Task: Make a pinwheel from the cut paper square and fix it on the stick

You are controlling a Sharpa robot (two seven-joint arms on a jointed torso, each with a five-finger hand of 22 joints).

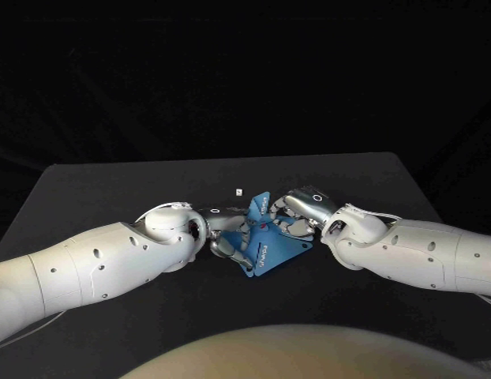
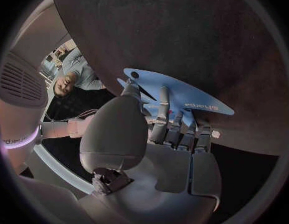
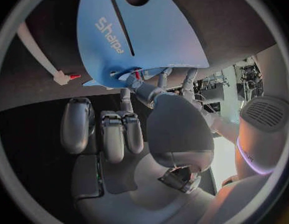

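Between both hands on the bench [image 1: 109, 181], the blue paper square [image 1: 271, 251] is held from both sides. One flap is steadied by the left hand [image 1: 215, 230] and the middle folds are pinched by the right hand [image 1: 305, 207]. Close beside it, the white stick [image 3: 37, 50] is seen standing upright.

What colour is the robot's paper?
Blue, with white letters on it. The paper shows best in the right wrist view.
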